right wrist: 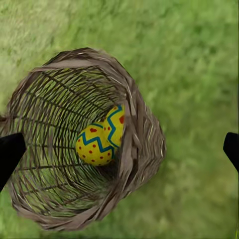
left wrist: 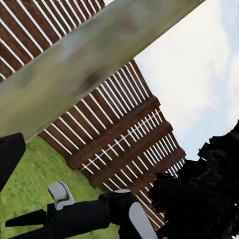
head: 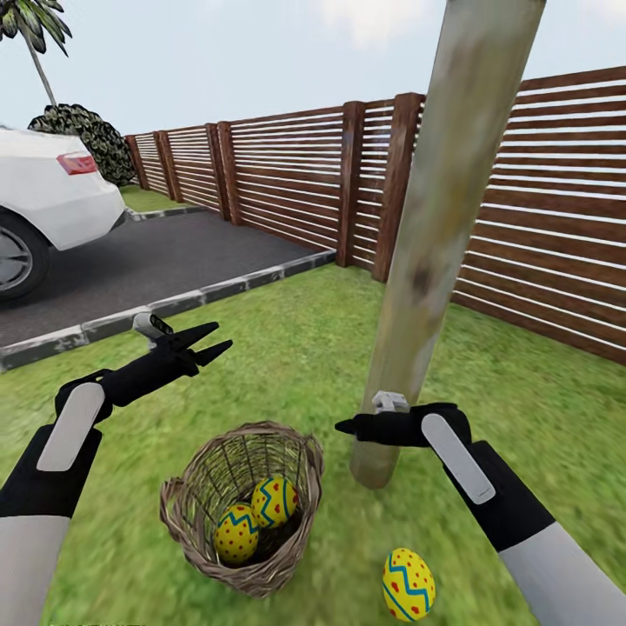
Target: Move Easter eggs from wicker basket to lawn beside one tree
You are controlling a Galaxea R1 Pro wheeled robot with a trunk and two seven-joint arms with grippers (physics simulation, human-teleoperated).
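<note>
In the head view we see our left gripper (head: 214,341) at centre-left of the frame, its two black fingers spread apart in a modest V and holding nothing, raised above the grass. Our right gripper (head: 346,426) sits right of centre, just in front of the foot of the tree; from this side its fingers overlap into one dark point, but in the right wrist view the two fingertips (right wrist: 10,152) stand at opposite edges of the frame, so the jaws are wide open and empty, looking down on the basket.

The wicker basket (head: 202,513) lies in the lower middle of the head view, tipped so that its open mouth faces up and toward us. Two Easter eggs rest inside against its dark bottom, touching each other: one nearer the rim (head: 236,533) and one just behind it (head: 275,501). They are yellow with red dots and blue zigzag bands. A third egg (head: 408,583) lies on the lawn (head: 304,348) at the lower right of the frame, near the base of the tree (head: 435,226) and apart from the basket.

The tree's pale, mottled trunk rises from lower centre-right to the top edge. Behind it runs a brown slatted fence (head: 287,174). At the upper left a grey driveway (head: 139,261) with a stone kerb carries a white car (head: 48,200), with a dark bush (head: 87,139) and a palm (head: 35,35) beyond.
</note>
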